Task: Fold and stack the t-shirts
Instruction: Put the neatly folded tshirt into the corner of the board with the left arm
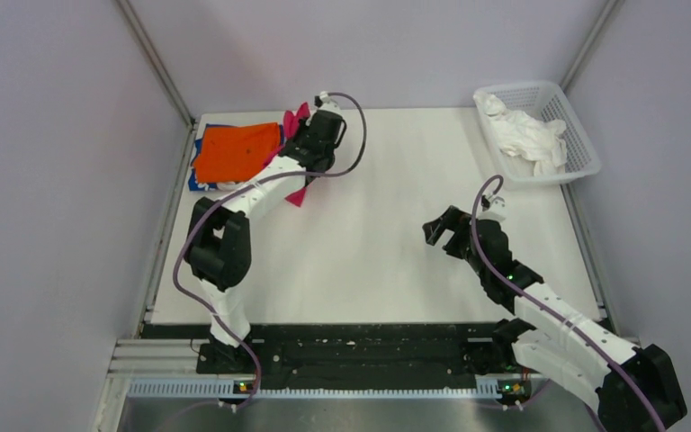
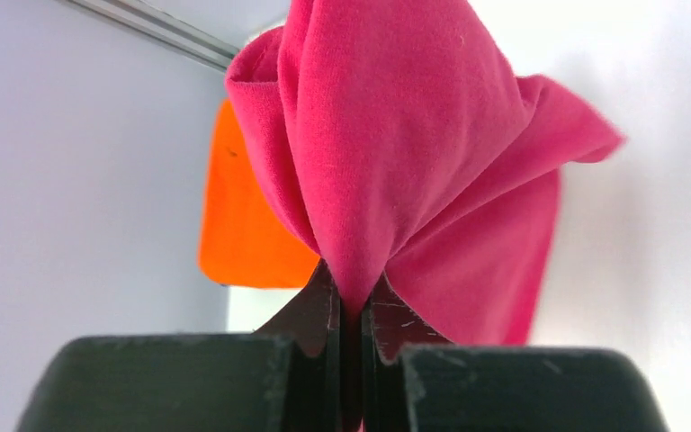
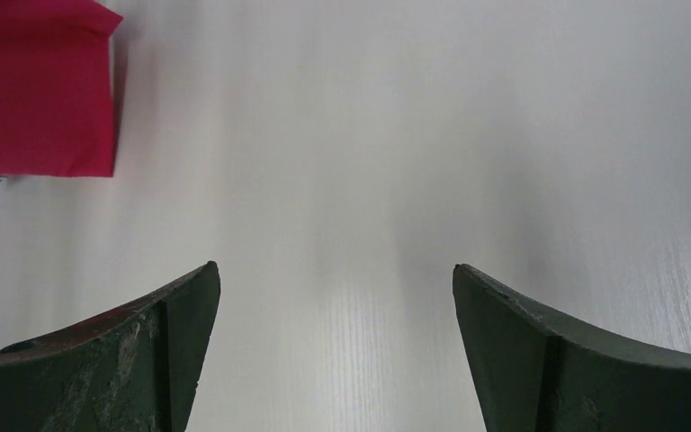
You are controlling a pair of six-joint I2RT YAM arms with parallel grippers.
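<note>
Left tool (image 2: 351, 301), clamped on the magenta-red t-shirt (image 2: 405, 153), sits just right of the orange t-shirt (image 1: 234, 151); right tool (image 3: 336, 288), jaws apart, hangs well away.

Bright, even light with soft shadows; both wrist views blur close up, with faint table glare.

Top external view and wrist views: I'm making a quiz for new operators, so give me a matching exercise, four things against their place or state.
Things:
1. magenta t-shirt
2. orange t-shirt
3. basket
4. right gripper

Place or state:
A. open above the bare table
B. holds white cloth, far right corner
C. pinched in the shut left gripper
D. lying flat, far left corner

Pairs: 1-C, 2-D, 3-B, 4-A
</note>
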